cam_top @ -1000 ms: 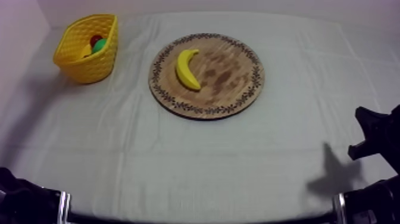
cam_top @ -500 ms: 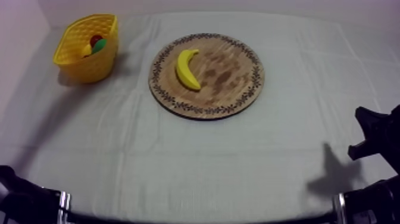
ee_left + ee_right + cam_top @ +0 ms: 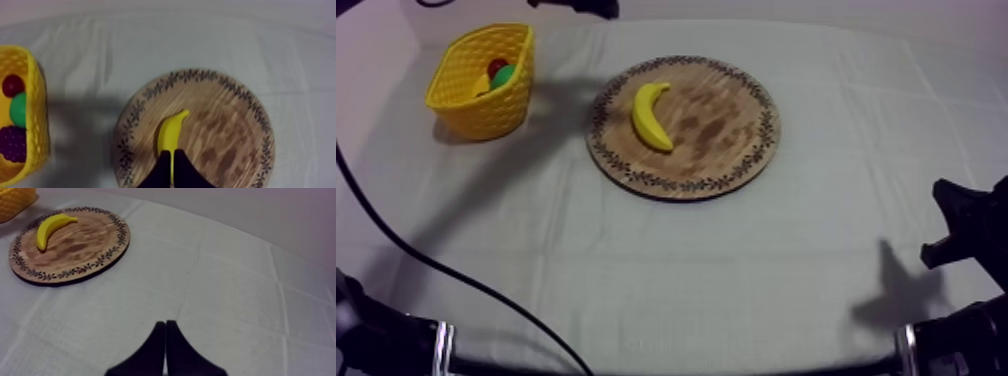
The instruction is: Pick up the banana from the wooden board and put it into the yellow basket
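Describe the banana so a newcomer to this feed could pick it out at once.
Find the round wooden board with the patterned rim in the middle of the table. The banana lies on the side of it nearer the yellow basket. It is the only thing on the board, curved and plain yellow; the other toy fruit sits inside the basket.
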Robot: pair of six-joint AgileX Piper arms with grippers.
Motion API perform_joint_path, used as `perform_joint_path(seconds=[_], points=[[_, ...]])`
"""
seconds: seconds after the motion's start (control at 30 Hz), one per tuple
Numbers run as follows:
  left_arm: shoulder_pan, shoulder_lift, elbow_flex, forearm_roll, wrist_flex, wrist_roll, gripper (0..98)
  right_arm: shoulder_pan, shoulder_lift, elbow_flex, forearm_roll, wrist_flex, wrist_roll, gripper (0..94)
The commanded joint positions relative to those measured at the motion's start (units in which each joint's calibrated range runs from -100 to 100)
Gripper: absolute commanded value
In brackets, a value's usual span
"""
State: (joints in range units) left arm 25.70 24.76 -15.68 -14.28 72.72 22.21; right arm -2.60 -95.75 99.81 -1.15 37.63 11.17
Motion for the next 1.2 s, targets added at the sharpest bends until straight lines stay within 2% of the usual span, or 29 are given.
perform_joint_path(seconds=[0.0, 0.33, 0.4, 0.47, 0.63, 0.77, 0.9, 1.17], points=[[0.34, 1.44, 0.41, 0.04, 1.08, 0.50, 0.0, 0.00, 0.00, -0.03, 0.00, 0.03, 0.04, 0.3], [1.47, 3.90, 0.60, 0.38, 1.71, 1.63, 0.0, 0.00, 0.00, -0.03, 0.00, 0.03, 0.04, 0.3], [1.46, 4.03, 0.55, 0.43, 1.40, 1.72, 2.5, 0.00, 0.00, -0.03, 0.00, 0.03, 0.04, 0.3], [1.38, 4.09, 0.44, 0.63, 1.19, 1.46, 11.2, 0.00, 0.00, -0.03, 0.00, 0.03, 0.04, 0.3], [1.39, 4.09, -0.39, 1.57, 1.80, -0.32, 50.7, 0.00, 0.00, -0.03, 0.00, 0.03, 0.04, 0.3], [1.17, 4.07, -0.93, 2.91, 2.67, -1.87, 68.8, 0.00, 0.00, -0.03, 0.00, 0.03, 0.04, 0.3], [0.91, 4.07, -1.13, 3.81, 3.68, -2.45, 76.2, 0.00, 0.00, -0.03, 0.00, 0.03, 0.04, 0.3], [0.79, 4.14, -0.23, 4.62, 4.92, -2.26, 79.1, 0.00, 0.00, -0.03, 0.00, 0.03, 0.04, 0.3]])
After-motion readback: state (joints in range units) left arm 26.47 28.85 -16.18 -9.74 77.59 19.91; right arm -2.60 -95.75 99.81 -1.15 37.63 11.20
